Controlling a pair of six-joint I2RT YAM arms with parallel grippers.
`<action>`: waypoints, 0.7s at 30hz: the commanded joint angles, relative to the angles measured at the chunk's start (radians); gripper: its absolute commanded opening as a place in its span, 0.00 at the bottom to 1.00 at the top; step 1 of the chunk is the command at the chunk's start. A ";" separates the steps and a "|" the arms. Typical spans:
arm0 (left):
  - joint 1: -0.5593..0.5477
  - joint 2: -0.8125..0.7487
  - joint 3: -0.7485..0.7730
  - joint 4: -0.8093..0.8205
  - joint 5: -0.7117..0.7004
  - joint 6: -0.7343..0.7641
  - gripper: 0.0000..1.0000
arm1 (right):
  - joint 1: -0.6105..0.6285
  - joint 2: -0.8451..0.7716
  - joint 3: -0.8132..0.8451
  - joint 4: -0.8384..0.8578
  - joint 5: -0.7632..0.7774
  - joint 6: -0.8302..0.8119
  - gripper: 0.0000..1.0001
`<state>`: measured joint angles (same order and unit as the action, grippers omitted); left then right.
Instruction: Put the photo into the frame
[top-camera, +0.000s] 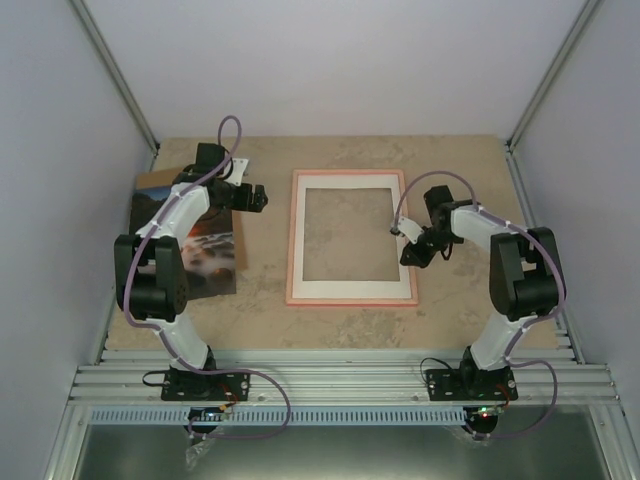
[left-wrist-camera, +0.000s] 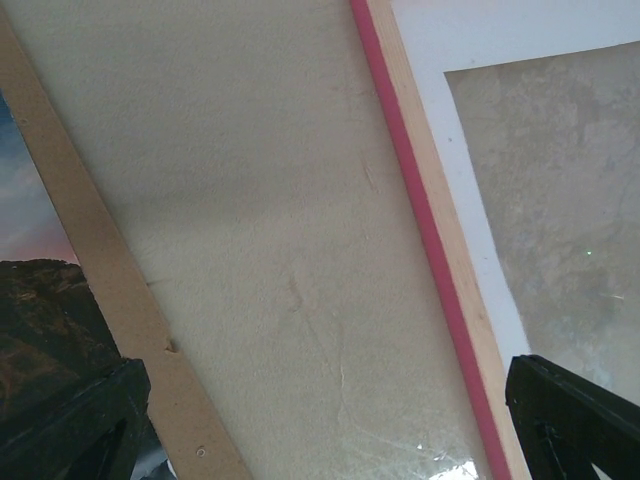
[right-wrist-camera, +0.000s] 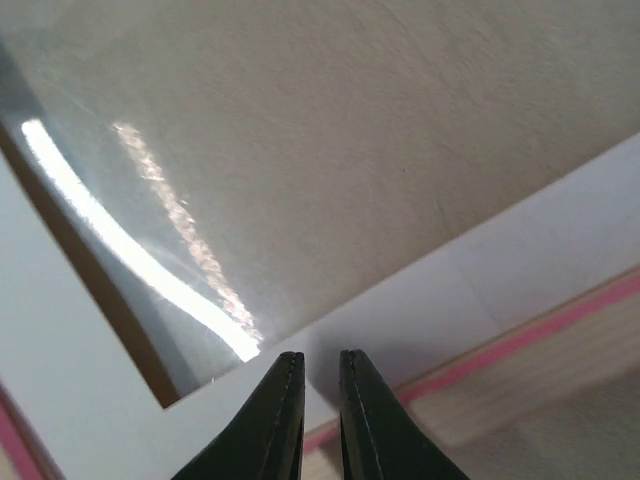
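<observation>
The pink frame (top-camera: 350, 296) lies flat in the middle of the table, a white mat inside it. The photo (top-camera: 215, 260) lies face up on the left, partly hidden under my left arm. My left gripper (top-camera: 255, 197) hovers between photo and frame, wide open and empty. Its wrist view shows the photo (left-wrist-camera: 30, 300) at the left and the frame's pink edge (left-wrist-camera: 420, 220) at the right. My right gripper (top-camera: 410, 243) is over the frame's right side. In its wrist view the right gripper (right-wrist-camera: 320, 365) is all but shut above the mat's corner (right-wrist-camera: 470, 290), with nothing between the fingers.
A brown backing board (top-camera: 150, 185) lies under the photo, its edge (left-wrist-camera: 100, 280) showing beside the photo. Grey walls close in the table on three sides, and a metal rail (top-camera: 340, 380) runs along the near edge.
</observation>
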<state>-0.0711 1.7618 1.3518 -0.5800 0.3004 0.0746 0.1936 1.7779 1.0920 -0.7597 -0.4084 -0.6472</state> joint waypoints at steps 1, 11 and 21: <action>0.002 -0.037 -0.008 0.020 -0.031 0.002 1.00 | 0.000 0.024 -0.021 0.065 0.070 -0.025 0.13; 0.004 -0.042 -0.007 -0.004 -0.115 0.022 0.99 | 0.028 -0.047 0.046 -0.015 -0.036 -0.055 0.22; 0.068 -0.151 -0.163 -0.098 -0.190 0.228 0.99 | 0.008 -0.066 0.312 -0.011 -0.195 0.052 0.49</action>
<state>-0.0223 1.6897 1.2728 -0.6086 0.1680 0.1459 0.2169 1.7260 1.3117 -0.7830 -0.5072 -0.6403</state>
